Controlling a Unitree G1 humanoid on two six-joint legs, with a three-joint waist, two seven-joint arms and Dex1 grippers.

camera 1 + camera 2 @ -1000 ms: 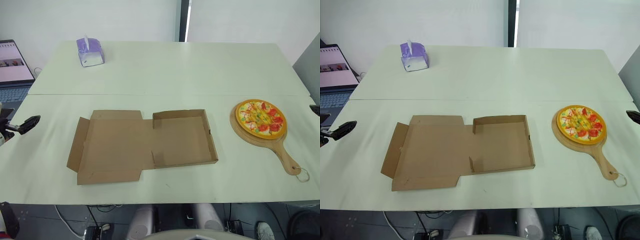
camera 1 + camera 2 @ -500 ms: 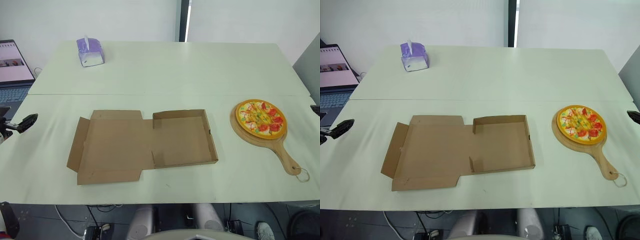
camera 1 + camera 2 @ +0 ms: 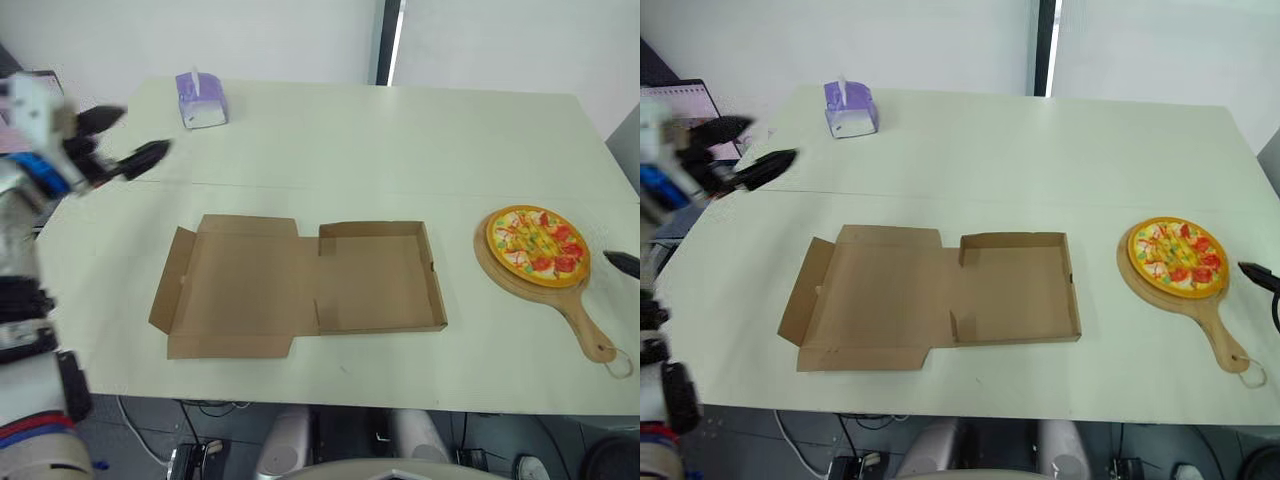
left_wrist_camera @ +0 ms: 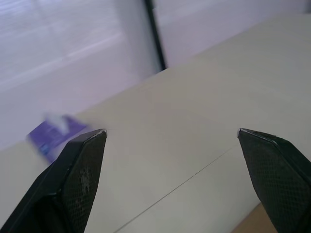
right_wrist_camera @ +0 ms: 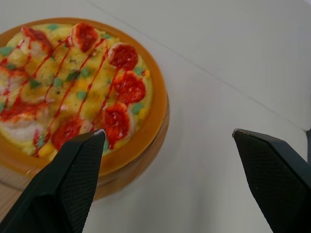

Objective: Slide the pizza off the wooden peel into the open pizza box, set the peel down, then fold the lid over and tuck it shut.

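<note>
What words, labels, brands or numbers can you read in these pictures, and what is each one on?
No text can be read anywhere.
On the purple tissue box: any print is too small to read.
On the laptop screen: too blurred to read.
On the pizza box: plain cardboard, no print visible.

Brown pizza box, red-yellow pizza, purple tissue box.

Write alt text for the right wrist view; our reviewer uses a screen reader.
A pizza with red toppings and sauce stripes lies on a round wooden peel on a pale table. The right gripper holds its two black fingers wide apart, empty, near the peel's rim.
</note>
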